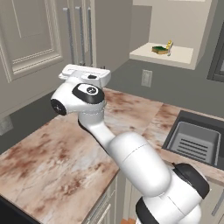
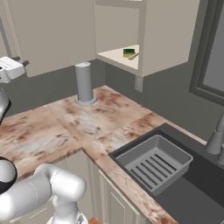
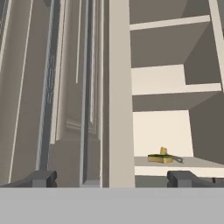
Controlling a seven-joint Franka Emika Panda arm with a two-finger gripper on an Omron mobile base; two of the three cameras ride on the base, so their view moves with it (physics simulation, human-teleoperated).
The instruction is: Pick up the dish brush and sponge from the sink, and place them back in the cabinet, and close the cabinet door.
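The green-and-yellow sponge [image 1: 159, 50] [image 2: 128, 53] [image 3: 159, 158] lies on the lower shelf of the open cabinet [image 1: 179, 17] [image 2: 166, 35] [image 3: 162, 127]. The small dish brush [image 1: 169, 46] [image 2: 134, 56] [image 3: 164, 151] rests against it. The cabinet door [image 1: 111, 30] [image 2: 52, 35] [image 3: 120, 87] stands swung open to the left of the opening. My gripper [image 1: 89, 70] [image 2: 13, 65] [image 3: 113, 179] is open and empty. It hangs above the counter, facing the door's edge from a short way off. At the right is the dark sink [image 1: 192, 119] [image 2: 197, 192], holding a ribbed drainer tray [image 1: 194, 142] [image 2: 153, 164].
Marbled counter [image 1: 52, 153] [image 2: 87, 118] runs under the arm. A grey cylinder [image 2: 84, 83] stands on it by the back wall. Long bar handles [image 1: 81, 30] [image 3: 46, 96] line the tall doors at the left. A faucet [image 2: 216, 138] rises behind the sink. A wall outlet [image 1: 146, 78] sits below the cabinet.
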